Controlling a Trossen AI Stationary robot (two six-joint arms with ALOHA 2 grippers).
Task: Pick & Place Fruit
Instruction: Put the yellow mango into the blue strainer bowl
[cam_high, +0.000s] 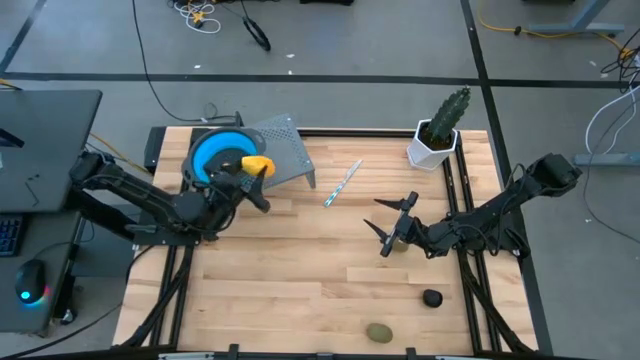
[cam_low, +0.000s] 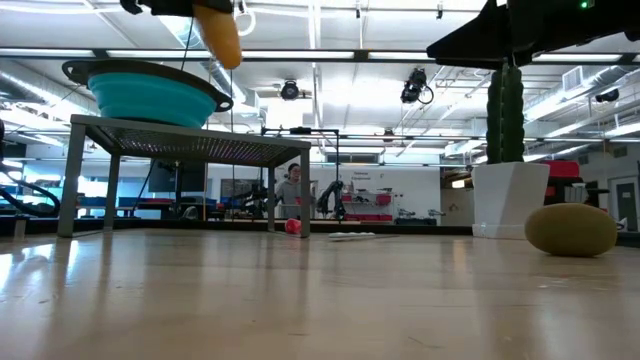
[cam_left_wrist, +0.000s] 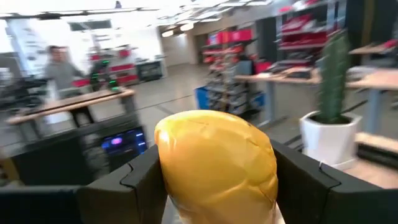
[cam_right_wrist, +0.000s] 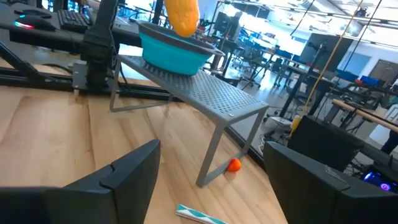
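A yellow-orange oval fruit (cam_high: 259, 165) hangs in the air over the right rim of a blue bowl (cam_high: 212, 155). My left gripper (cam_high: 248, 172) is shut on it. The bowl stands on a grey perforated stand (cam_high: 285, 150) at the far left. My right gripper (cam_high: 386, 225) is open at mid-right, level and well above the table. An olive-green oval fruit (cam_low: 570, 230) lies on the table below it. A second olive-green oval (cam_high: 378, 332) and a dark round fruit (cam_high: 431, 297) lie near the front edge. A tiny orange piece (cam_right_wrist: 234, 165) lies under the stand. My left gripper pinches the yellow-orange fruit between its two fingers, one on each side (cam_left_wrist: 166, 171) of the fruit. The fingers (cam_left_wrist: 134, 180) reach in level from the table's left. The fruit is lifted clear and hangs tilted, long end down (cam_low: 222, 40), just above the bowl's rim.
A green cactus in a white pot (cam_high: 438, 135) stands at the far right. A thin pale striped stick (cam_high: 342, 183) lies right of the stand. The wooden table (cam_high: 300, 270) has bare room in its middle and near left.
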